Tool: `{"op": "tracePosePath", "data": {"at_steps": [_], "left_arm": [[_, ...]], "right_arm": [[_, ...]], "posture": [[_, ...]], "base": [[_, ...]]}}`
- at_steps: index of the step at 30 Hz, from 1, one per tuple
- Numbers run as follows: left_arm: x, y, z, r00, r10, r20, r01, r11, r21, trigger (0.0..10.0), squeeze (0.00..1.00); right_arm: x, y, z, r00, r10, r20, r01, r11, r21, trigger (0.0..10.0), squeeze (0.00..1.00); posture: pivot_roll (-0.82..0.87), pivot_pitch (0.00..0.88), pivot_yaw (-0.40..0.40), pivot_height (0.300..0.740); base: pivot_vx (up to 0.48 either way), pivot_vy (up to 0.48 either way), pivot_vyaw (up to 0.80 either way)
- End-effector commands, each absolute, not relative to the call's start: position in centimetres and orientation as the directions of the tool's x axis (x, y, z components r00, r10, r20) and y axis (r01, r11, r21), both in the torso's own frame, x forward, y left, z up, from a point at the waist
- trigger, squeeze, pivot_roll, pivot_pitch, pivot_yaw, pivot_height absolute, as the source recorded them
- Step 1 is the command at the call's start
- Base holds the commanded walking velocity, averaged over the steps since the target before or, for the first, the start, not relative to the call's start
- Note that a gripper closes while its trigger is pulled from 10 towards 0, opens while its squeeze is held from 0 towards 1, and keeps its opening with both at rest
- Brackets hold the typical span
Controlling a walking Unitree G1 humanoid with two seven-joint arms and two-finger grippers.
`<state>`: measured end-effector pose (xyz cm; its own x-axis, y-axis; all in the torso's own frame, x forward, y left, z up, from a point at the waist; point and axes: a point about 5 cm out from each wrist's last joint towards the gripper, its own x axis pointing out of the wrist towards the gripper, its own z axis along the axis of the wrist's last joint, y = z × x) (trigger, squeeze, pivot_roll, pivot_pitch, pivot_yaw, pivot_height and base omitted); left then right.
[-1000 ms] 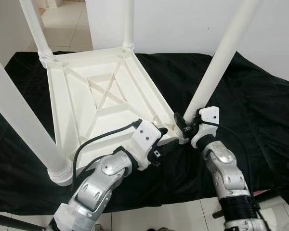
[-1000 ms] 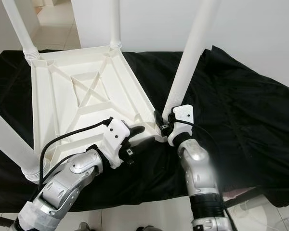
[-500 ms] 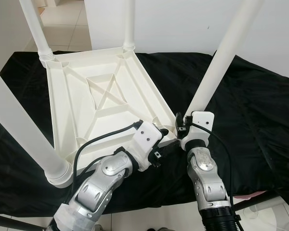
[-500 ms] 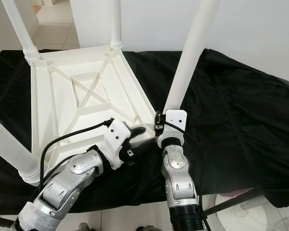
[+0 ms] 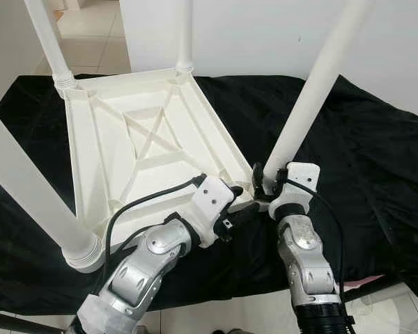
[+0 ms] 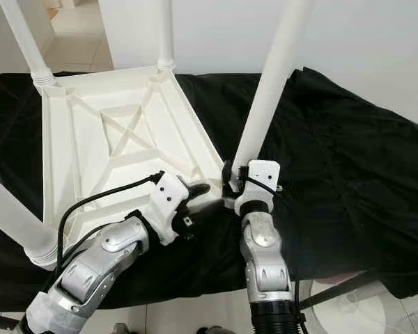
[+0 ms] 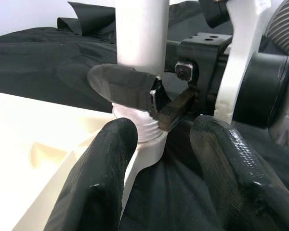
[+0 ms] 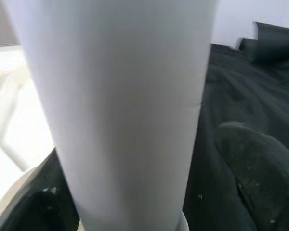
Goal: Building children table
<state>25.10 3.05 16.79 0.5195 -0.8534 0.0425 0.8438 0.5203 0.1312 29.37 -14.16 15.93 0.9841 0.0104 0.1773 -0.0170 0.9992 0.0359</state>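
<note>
Your right gripper point(image 5: 262, 182) is open around the table leg point(image 5: 308, 104) at the upturned table's point(image 5: 118, 146) near right corner, wrist now rolled back right; left gripper point(image 7: 159, 159) waits spread beside it.

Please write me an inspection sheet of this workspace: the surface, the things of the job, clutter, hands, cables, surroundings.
Surface: black cloth, wrinkled, covering the work area.
Job's things: white table top lying upside down on the cloth; four white legs stand up from its corners; the near right leg leans away to the right.
Clutter: nothing seen.
Hands: right hand open around the base of the near right leg; left hand open at the same corner socket, its fingers on either side of it.
Cables: black cable loops over the left wrist; another runs along the right forearm.
Surroundings: white wall behind, tiled floor at far left.
</note>
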Motion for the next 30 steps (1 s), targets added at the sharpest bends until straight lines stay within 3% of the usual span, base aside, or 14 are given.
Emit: {"op": "tracePosePath", "data": {"at_steps": [1,9,11,14,19,20,21,23,24,30], "left_arm": [[24.6,2.7,16.5,0.465,-0.885,0.025,0.876,0.463,0.135,10.0,0.00],[24.6,2.7,16.5,0.462,-0.886,0.025,0.877,0.461,0.136,10.0,0.00],[24.7,2.6,16.5,0.460,-0.888,0.026,0.878,0.459,0.138,10.0,0.00],[24.7,2.6,16.6,0.460,-0.888,0.028,0.878,0.459,0.138,10.0,0.00],[24.7,2.5,16.6,0.462,-0.886,0.029,0.876,0.461,0.139,10.0,0.00],[24.8,2.5,16.6,0.464,-0.885,0.030,0.875,0.463,0.139,10.0,0.00],[24.8,2.6,16.6,0.468,-0.883,0.031,0.873,0.467,0.140,10.0,0.00],[24.8,2.6,16.6,0.468,-0.883,0.031,0.873,0.467,0.140,10.0,0.00],[24.8,2.6,16.7,0.472,-0.881,0.033,0.871,0.472,0.140,10.0,0.00],[24.9,2.8,16.7,0.480,-0.877,0.034,0.866,0.479,0.141,10.0,0.00]], "right_arm": [[29.6,-14.7,16.1,0.977,0.086,0.197,-0.097,0.994,0.045,10.0,0.00],[30.1,-15.3,16.4,0.945,0.252,0.208,-0.256,0.967,-0.006,10.0,0.00],[30.3,-15.3,16.3,0.903,0.387,0.184,-0.378,0.922,-0.084,10.0,0.00],[30.7,-15.7,16.1,0.871,0.467,0.151,-0.451,0.883,-0.130,10.0,0.00],[31.2,-16.0,16.0,0.858,0.498,0.125,-0.478,0.864,-0.158,10.0,0.00],[31.4,-16.2,15.9,0.852,0.511,0.112,-0.491,0.855,-0.169,2.7,0.00],[31.6,-16.5,15.7,0.847,0.522,0.096,-0.502,0.847,-0.178,1.7,0.00],[31.6,-16.5,15.7,0.847,0.522,0.096,-0.502,0.847,-0.178,1.7,0.00],[31.7,-16.7,15.5,0.844,0.529,0.086,-0.509,0.842,-0.179,0.0,0.00],[31.7,-16.9,15.2,0.836,0.543,0.075,-0.525,0.832,-0.179,0.0,0.00]], "posture": [[-0.04,0.102,-0.049,0.740],[-0.04,0.098,-0.048,0.740],[-0.04,0.096,-0.049,0.740],[-0.04,0.097,-0.051,0.740],[-0.04,0.098,-0.052,0.740],[-0.04,0.101,-0.054,0.740],[-0.03,0.101,-0.058,0.740],[-0.03,0.101,-0.058,0.740],[-0.03,0.101,-0.058,0.740],[-0.03,0.103,-0.061,0.740]], "base": [[0.000,0.000,0.00],[0.000,0.000,0.00],[0.000,0.000,0.00],[0.000,0.000,0.00],[0.000,0.000,0.00],[0.000,0.000,0.00],[0.000,0.000,0.00],[0.000,0.000,0.00],[0.000,0.000,0.00],[0.000,0.000,0.00]]}}
